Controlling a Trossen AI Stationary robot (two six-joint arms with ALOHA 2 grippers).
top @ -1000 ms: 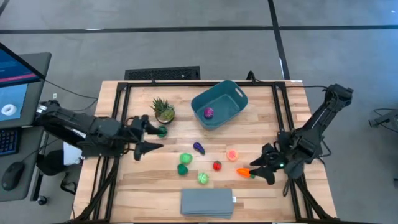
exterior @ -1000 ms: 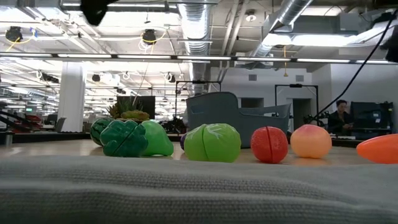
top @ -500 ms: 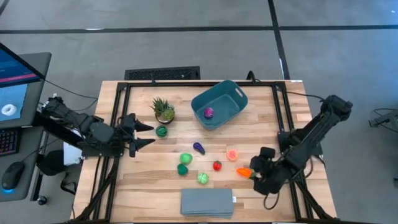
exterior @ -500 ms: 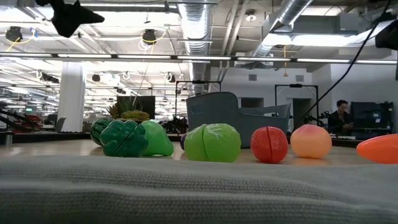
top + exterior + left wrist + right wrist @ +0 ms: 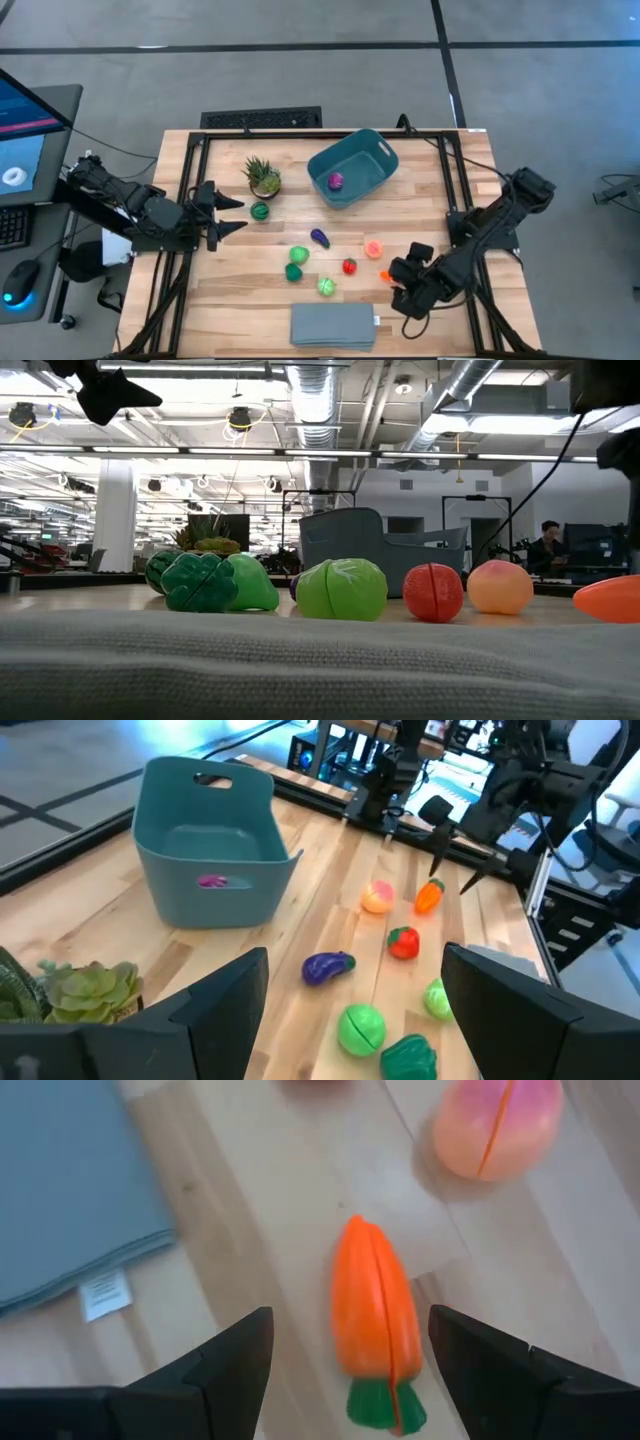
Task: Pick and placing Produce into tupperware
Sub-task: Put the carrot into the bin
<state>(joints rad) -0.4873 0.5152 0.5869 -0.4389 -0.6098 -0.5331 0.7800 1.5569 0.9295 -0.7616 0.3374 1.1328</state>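
right gripper (image 5: 350, 1355) poised over the carrot (image 5: 378, 1325), fingers parted wide to either side, nothing held; carrot flat on the table (image 5: 430, 170), long axis running straight out from the wrist between the fingers, leafy end nearest the camera. peach (image 5: 497, 1125) just beyond the carrot's tip, grey slab (image 5: 70, 1190) off to one side, neither blocking a descent. bin (image 5: 352, 167) well apart from the carrot, across the table, one magenta piece (image 5: 336, 181) already inside. left gripper (image 5: 228, 214) far from the carrot, near the plant (image 5: 263, 177) and a dark green toy (image 5: 260, 211), open and empty. likely next: lower and close across the carrot's width.
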